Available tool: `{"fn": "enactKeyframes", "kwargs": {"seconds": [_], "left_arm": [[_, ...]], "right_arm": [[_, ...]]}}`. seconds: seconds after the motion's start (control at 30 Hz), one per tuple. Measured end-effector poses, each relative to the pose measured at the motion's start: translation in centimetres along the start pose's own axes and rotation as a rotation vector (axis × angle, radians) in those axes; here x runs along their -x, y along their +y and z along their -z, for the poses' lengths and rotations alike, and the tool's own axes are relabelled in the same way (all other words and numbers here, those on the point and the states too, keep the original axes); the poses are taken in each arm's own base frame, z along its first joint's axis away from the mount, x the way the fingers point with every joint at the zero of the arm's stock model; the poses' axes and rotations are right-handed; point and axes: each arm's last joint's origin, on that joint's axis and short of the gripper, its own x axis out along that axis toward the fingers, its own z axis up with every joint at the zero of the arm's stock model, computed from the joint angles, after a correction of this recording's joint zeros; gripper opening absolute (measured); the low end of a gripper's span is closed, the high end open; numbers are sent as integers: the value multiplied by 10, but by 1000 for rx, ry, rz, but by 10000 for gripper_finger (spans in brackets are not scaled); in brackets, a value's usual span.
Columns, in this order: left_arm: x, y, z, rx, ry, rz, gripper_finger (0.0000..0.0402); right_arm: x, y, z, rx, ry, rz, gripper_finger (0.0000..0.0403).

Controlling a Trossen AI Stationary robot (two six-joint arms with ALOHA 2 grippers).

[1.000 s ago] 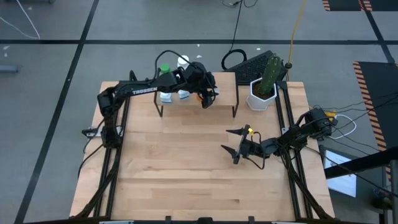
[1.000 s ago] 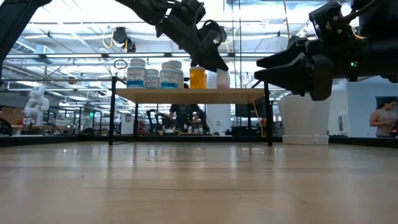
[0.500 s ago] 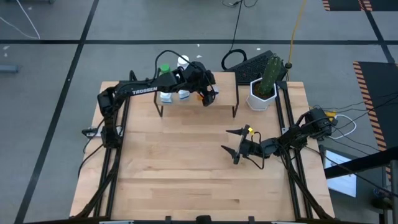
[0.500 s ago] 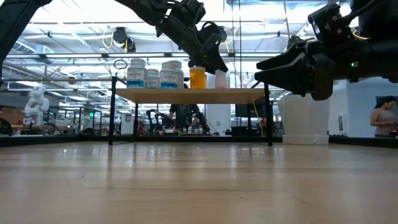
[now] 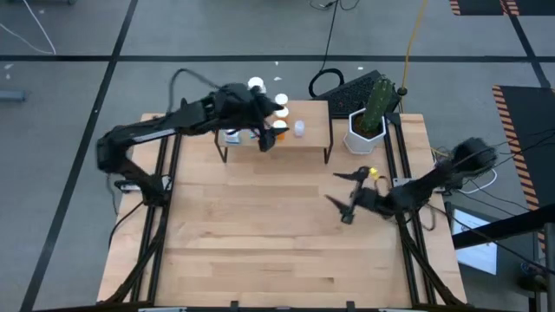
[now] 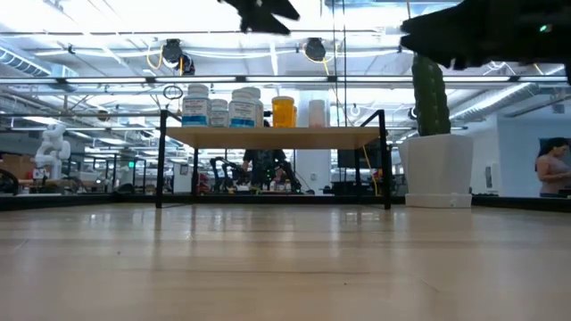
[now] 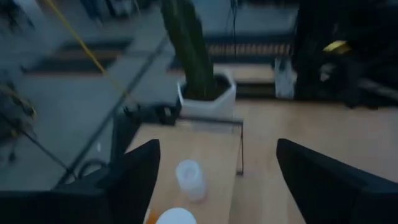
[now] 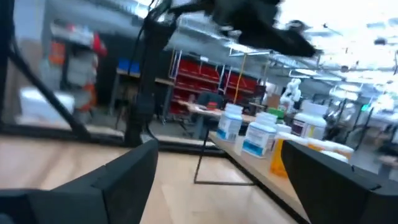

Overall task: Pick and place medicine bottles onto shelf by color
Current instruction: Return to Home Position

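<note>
The shelf (image 5: 314, 117) stands at the table's far middle on thin black legs. Several medicine bottles stand upright on it: blue-labelled white ones (image 6: 196, 106), an orange one (image 6: 284, 111) and a pale one (image 6: 317, 113), which also shows in the high view (image 5: 299, 128) and the left wrist view (image 7: 189, 179). My left gripper (image 5: 269, 123) is open and empty above the shelf's left half, high over the bottles (image 6: 263, 9). My right gripper (image 5: 341, 198) is open and empty above the table's right middle, clear of the shelf.
A white hexagonal pot with a cactus (image 5: 368, 121) stands right of the shelf at the table's far right. A dark keyboard (image 5: 355, 87) lies behind the table. The tabletop (image 5: 260, 234) near the front is bare wood.
My left gripper has risen from beside the pale bottle and drawn back toward the table's left; the bottle stays upright on the shelf. My right gripper has risen and shifted a little toward the table's right edge.
</note>
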Motion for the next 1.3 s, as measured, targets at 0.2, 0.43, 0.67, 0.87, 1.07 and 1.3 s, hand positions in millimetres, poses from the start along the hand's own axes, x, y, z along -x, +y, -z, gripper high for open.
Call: {"fn": "enactKeyframes", "kwargs": {"seconds": [0.2, 0.43, 0.67, 0.87, 1.07, 1.3], "left_arm": [[51, -16, 45, -26, -195, -31, 258], [86, -41, 140, 43, -289, -60, 208], [113, -50, 204, 133, -332, -58, 173], [125, -56, 240, 139, -388, -68, 154], [131, -58, 257, 161, -423, -68, 148], [135, -60, 270, 176, -430, -59, 147]], "right_arm": [[18, -29, -5, -241, 116, -177, 289], [27, -60, -41, -273, 250, -209, 235], [44, -78, -52, -300, 244, -287, 179], [54, -82, -44, -333, 267, -300, 167], [58, -76, -26, -375, 252, -348, 167], [58, -66, -1, -417, 217, -369, 167]]}}
